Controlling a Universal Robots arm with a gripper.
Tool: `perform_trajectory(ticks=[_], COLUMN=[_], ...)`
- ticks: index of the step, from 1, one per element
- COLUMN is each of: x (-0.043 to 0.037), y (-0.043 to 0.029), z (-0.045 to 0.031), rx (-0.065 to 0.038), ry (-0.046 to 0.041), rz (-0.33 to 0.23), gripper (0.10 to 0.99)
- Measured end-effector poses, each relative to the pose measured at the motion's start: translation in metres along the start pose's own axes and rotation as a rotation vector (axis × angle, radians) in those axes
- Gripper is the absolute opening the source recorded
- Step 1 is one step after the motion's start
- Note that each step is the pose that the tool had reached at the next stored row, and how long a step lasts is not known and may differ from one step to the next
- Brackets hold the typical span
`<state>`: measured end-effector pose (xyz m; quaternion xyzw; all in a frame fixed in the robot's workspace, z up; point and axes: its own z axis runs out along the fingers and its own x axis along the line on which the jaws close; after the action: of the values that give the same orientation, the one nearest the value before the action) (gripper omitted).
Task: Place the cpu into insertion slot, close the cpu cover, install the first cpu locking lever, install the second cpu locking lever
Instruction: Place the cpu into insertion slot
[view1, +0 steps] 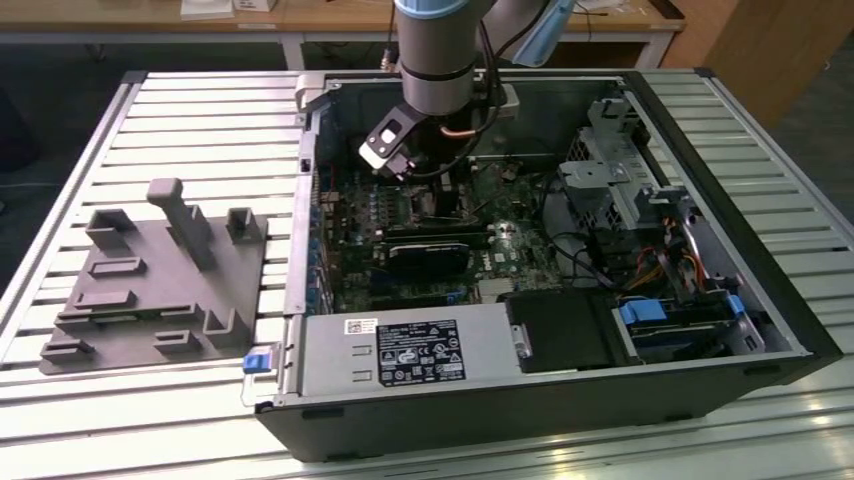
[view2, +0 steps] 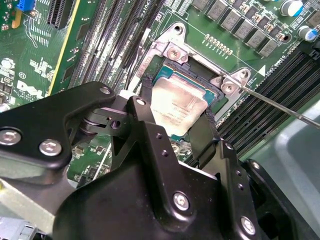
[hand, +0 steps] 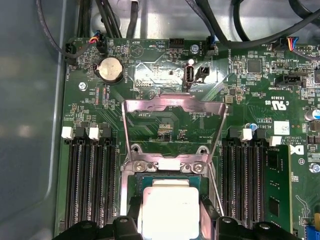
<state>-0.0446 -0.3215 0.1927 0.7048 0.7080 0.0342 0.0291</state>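
On the slatted metal table (view1: 200, 120) an open computer case (view1: 787, 330) lies on its side, and the arm (view1: 438, 50) reaches down into it near the far wall, over the green motherboard (view1: 514, 250), well apart from the silver labelled power-supply box (view1: 400, 350) at the near edge. In the second wrist view the gripper (view2: 172, 122) hangs directly above the insertion slot (view2: 190, 80), which sits between banks of long black memory slots (hand: 90, 185). The cpu (view2: 177, 105) lies straight between the jaws, level with the board and squared to the slot's silver rim. Being square, it has no long axis to align, so what matters is how its edges match the socket frame, and they look parallel. The jaws are spread wider than the chip, and the two black fingers (view2: 202, 137) stand beside its opposite edges, so I judge it not pinched. Whether the chip is fully seated or just above the contacts I cannot tell. In the first wrist view the cpu cover (hand: 150, 106) is swung open and folded back away from the slot, its centre window showing bare board. A thin locking lever (view2: 280, 107) stands free beside the socket, unlatched, so the placing step is in hand and the cover and levers are not yet done.
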Motion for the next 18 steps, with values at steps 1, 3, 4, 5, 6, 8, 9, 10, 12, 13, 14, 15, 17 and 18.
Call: perform_trajectory(ticks=[1,3,4,5,6,8,9,10,12,13,14,15,17,18], x=[0.0000,-0.0001,0.0000,0.0000,0.0000,0.0000,0.0000,0.0001,0.0002,0.0001,0.0000,0.0000,0.0000,0.0000], y=[0.0000,-0.0001,-0.0001,-0.0001,-0.0001,-0.0001,-0.0001,0.0000,0.0000,0.0000,-0.0001,-0.0001,0.0000,0.0001], z=[0.0003,0.0003,0.0004,0.0005,0.0006,0.0006,0.0007,0.0009,0.0012,0.0011,0.0009,0.0010,0.0003,-0.0010], rx=[0.000,0.000,0.000,0.000,0.000,0.000,0.000,-0.001,-0.001,0.000,0.000,0.000,0.000,0.000], ry=[-0.0002,-0.0003,-0.0003,-0.0002,-0.0001,-0.0001,-0.0001,0.0004,0.0009,0.0006,0.0000,0.0000,-0.0003,-0.0001], rz=[0.000,0.000,0.000,0.000,0.000,0.000,0.000,0.000,0.000,0.000,0.000,0.000,0.000,0.000], gripper=[0.537,0.537,0.537,0.537,0.537,0.537,0.537,0.537,0.553,0.612,0.612,0.612,0.612,0.612])
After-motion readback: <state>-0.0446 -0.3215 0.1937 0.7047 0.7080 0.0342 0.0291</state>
